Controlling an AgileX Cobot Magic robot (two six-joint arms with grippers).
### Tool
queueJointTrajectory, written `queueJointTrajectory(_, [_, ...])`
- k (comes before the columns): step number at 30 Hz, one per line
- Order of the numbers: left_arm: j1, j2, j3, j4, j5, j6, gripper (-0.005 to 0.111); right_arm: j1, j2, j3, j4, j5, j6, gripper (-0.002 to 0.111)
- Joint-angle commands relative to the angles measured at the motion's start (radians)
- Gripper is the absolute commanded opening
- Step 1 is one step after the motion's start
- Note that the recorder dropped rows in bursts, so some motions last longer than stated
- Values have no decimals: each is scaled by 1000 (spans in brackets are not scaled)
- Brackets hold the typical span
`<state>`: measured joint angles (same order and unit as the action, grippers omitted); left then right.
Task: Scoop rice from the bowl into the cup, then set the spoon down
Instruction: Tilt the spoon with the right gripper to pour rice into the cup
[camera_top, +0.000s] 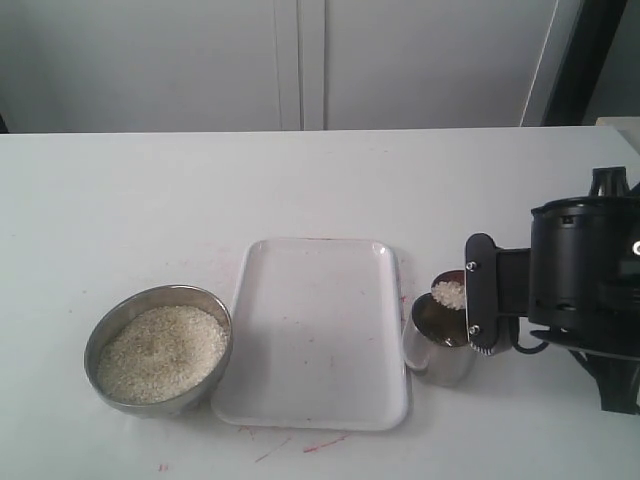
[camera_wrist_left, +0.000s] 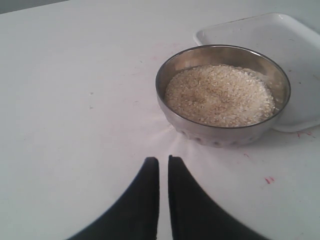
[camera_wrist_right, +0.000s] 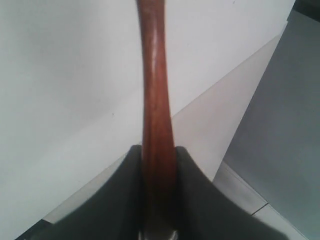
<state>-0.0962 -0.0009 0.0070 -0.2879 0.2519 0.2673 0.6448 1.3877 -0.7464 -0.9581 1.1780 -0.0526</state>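
Observation:
The steel bowl (camera_top: 100, 340) stands at the front left, filled with rice (camera_top: 160, 352). To the right of the tray stands the steel cup (camera_top: 437, 355). My right gripper (camera_top: 482, 305) is shut on the reddish-brown spoon (camera_wrist_right: 155, 75). The spoon's scoop (camera_top: 447, 279) hovers over the cup's mouth with a small heap of rice (camera_top: 450, 295) in it. In the right wrist view the handle runs straight out from between the jaws (camera_wrist_right: 157, 150). My left gripper (camera_wrist_left: 163, 161) is slightly open and holds nothing, a short way from the bowl (camera_wrist_left: 165, 75) and its rice (camera_wrist_left: 218, 95).
A white rectangular tray (camera_top: 315, 330) lies between bowl and cup, with nothing on it; its corner (camera_wrist_left: 270, 35) shows behind the bowl. Faint red marks dot the white table near its front edge. The table's back edge meets a pale wall.

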Motion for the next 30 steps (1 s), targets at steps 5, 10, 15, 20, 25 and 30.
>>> queueJointTrajectory(5, [-7,1,-7,-11,3,-2,14,-8,0,3,-64,-3,-45,0])
queueJointTrajectory(10, [-7,1,-7,-11,3,-2,14,-8,0,3,-84,0,-127,0])
queueJointTrajectory(15, [-7,1,-7,-11,3,-2,14,-8,0,3,-136,9,-136,0])
queueJointTrajectory(20, [-7,1,-7,-11,3,-2,14,-8,0,3,-162,36,-200,0])
queueJointTrajectory(25, [-7,1,-7,-11,3,-2,14,-7,0,3,-203,43,-213,0])
queueJointTrajectory(30, [-7,1,-7,-11,3,-2,14,-7,0,3,-235,43,-209,0])
